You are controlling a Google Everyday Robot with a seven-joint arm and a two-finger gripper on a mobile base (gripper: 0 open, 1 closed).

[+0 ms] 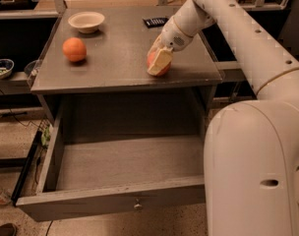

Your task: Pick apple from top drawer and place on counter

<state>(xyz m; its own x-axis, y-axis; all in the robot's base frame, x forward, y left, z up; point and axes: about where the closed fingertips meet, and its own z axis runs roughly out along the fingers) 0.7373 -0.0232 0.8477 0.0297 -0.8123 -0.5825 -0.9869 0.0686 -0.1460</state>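
The apple (158, 69), red-orange, rests on the counter (120, 48) near its front right edge. My gripper (158, 61) is down over it, its cream fingers (162, 59) around the fruit and covering most of it. The top drawer (125, 168) is pulled fully out below the counter, and its grey inside holds nothing that shows. A small metal pull (137, 204) sits at the centre of its front panel. My white arm reaches in from the upper right.
A plain orange fruit (74, 49) sits at the counter's left. A cream bowl (86, 20) stands at the back left, a small black object (154, 21) at the back. A side shelf at left holds a patterned bowl (1, 68). My white base fills the lower right.
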